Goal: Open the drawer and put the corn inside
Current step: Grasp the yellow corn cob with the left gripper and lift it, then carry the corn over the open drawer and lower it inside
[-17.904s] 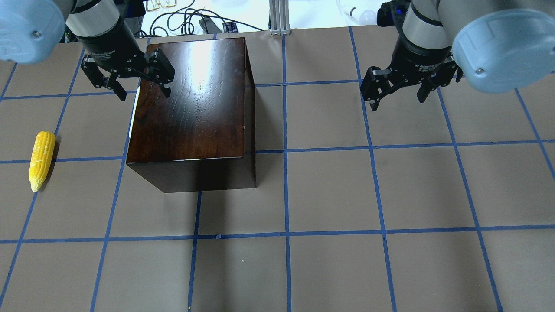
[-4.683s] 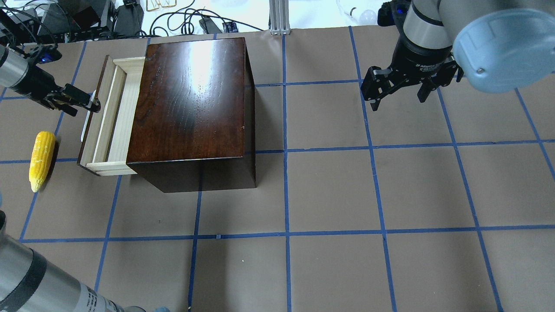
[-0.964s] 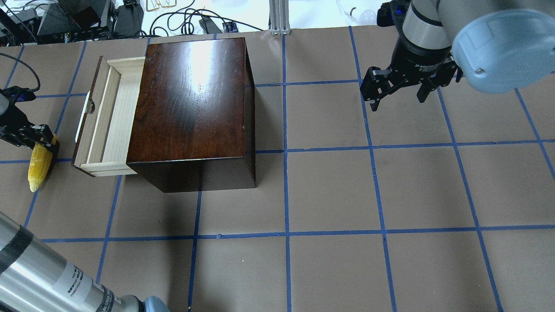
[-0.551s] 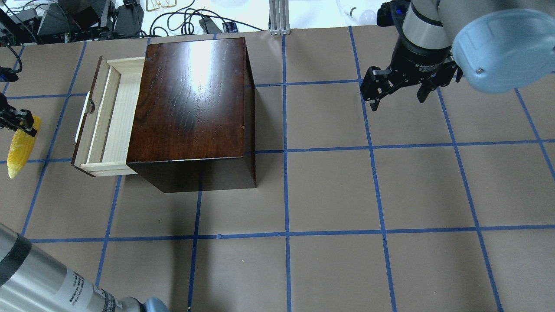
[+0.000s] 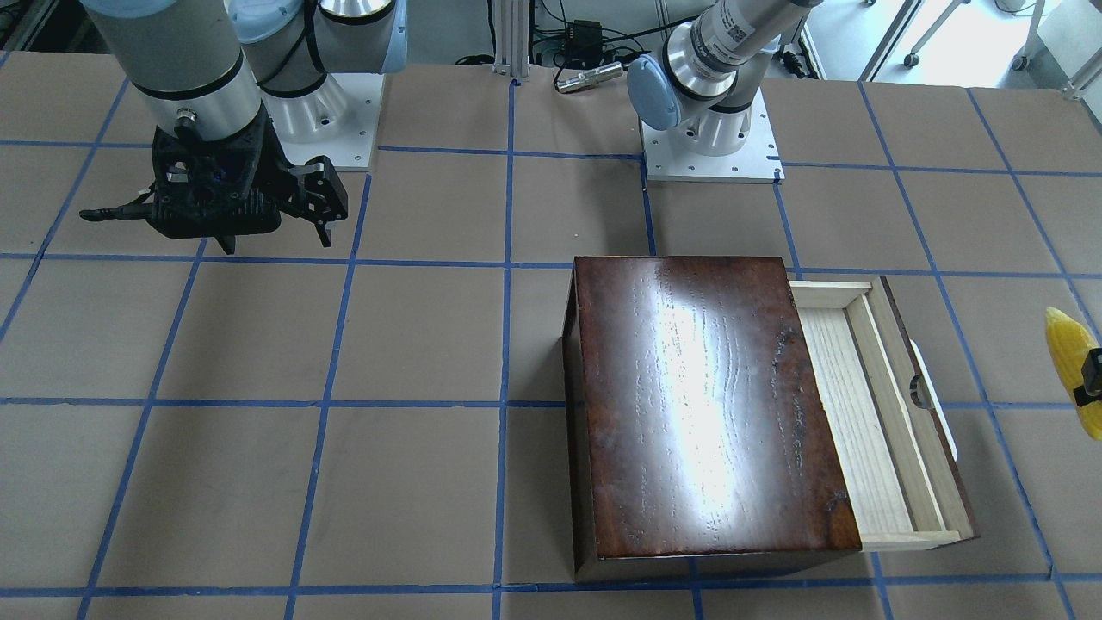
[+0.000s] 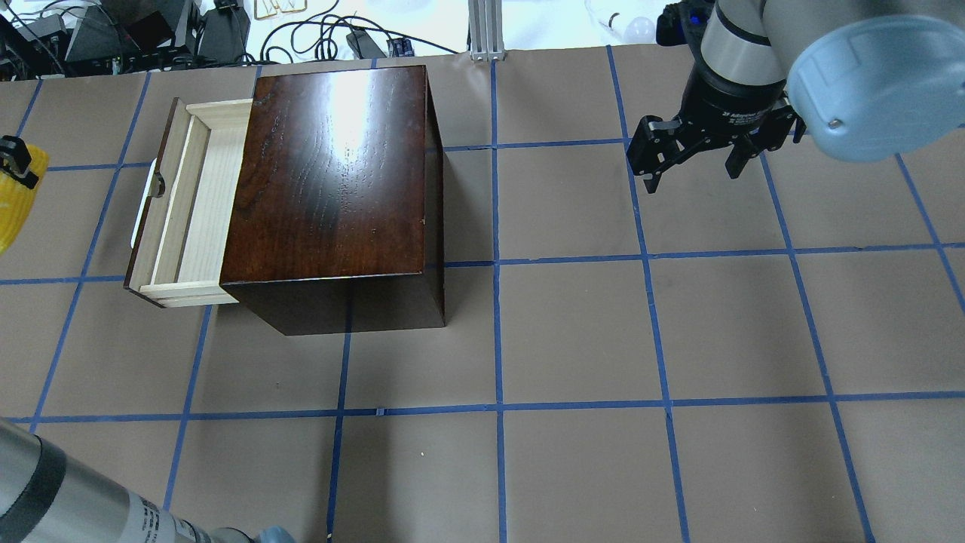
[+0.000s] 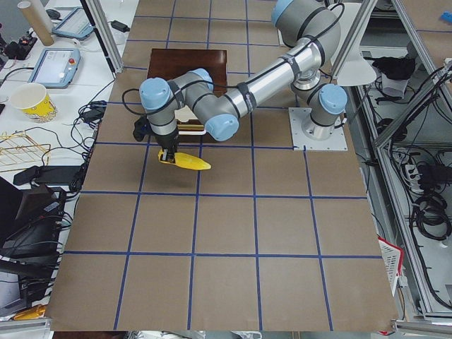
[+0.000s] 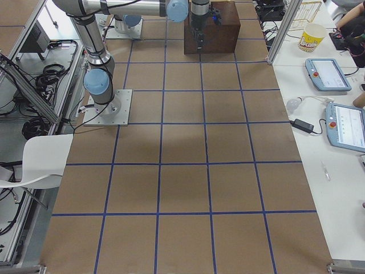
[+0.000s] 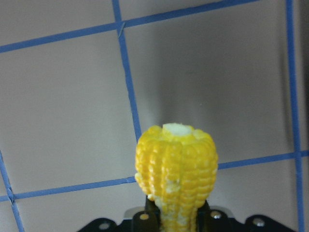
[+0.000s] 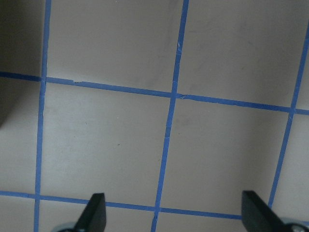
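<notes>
The drawer (image 6: 181,204) stands pulled out of the dark wooden box (image 6: 332,173), its pale tray empty and its white handle (image 5: 934,409) facing outward. My left gripper (image 6: 15,162) is shut on the thick end of the yellow corn (image 6: 11,207) and holds it off the table, out beyond the drawer front. The corn also shows in the left wrist view (image 9: 176,169), the front-facing view (image 5: 1072,362) and the exterior left view (image 7: 189,162). My right gripper (image 6: 693,162) is open and empty, hovering well to the right of the box.
Blue tape lines grid the brown table (image 6: 573,332). Cables and gear (image 6: 151,30) lie past the far edge. A bare stretch of table separates the drawer handle from the held corn.
My left gripper has lifted the corn off the table and carried it up and toward the overhead view's left edge. The drawer, the box and the right arm have not moved.
</notes>
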